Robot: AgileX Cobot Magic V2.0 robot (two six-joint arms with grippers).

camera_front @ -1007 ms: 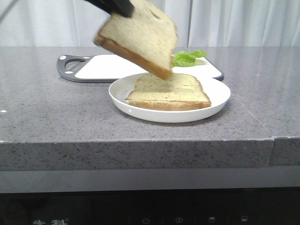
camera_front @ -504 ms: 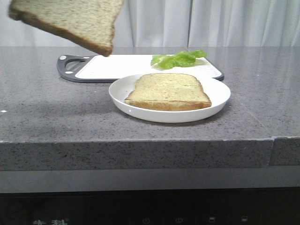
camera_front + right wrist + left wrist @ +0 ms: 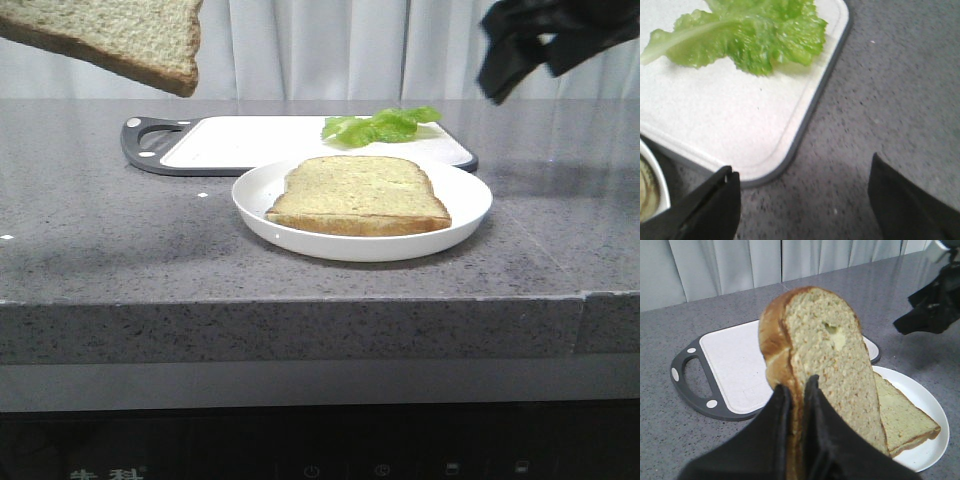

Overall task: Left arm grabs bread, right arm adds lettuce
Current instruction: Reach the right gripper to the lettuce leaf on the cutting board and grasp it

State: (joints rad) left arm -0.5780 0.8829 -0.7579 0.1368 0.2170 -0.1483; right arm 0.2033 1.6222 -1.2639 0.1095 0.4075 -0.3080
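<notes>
The thick speckled bread slice [image 3: 110, 35] hangs high at the far left of the front view, its holder out of frame. In the left wrist view my left gripper [image 3: 797, 385] is shut on the bread's [image 3: 825, 355] crust edge; a small dent shows in its face. My right gripper [image 3: 515, 60] is high at the right of the front view, above the counter. In the right wrist view it [image 3: 802, 172] is open and empty, over the counter beside the board's corner. The green lettuce leaf [image 3: 380, 125] lies on the cutting board and shows in the right wrist view [image 3: 745, 37].
A white plate [image 3: 470, 200] holds a thinner smooth bread slice [image 3: 360, 195] at the counter's middle. The white cutting board with a dark rim and handle [image 3: 150, 145] lies behind it. The counter's front edge runs below the plate. Grey curtains hang behind.
The held bread has moved up and to the left, away from above the plate. My right gripper has come into the front view at the upper right.
</notes>
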